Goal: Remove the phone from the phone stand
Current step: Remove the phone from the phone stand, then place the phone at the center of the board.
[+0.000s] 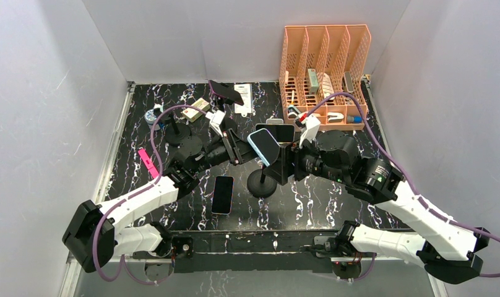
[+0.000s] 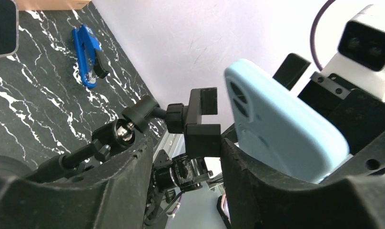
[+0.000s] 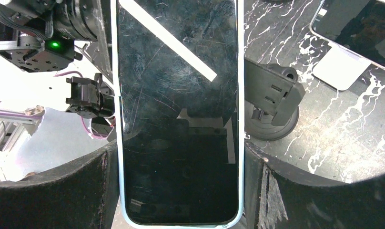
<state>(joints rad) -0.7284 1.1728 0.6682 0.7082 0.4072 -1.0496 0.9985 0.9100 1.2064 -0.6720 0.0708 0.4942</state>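
phone [image 3: 178, 119]: pinched in right gripper [image 3: 180, 188], upper end cut off
phone stand [image 2: 200, 124]: cradle just beyond left gripper's open fingers, stem mostly hidden
phone/cradle contact: unclear

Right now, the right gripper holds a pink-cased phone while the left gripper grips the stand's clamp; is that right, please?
No: the phone in the right gripper has a light blue case (left wrist view); the left gripper does not grip the clamp.
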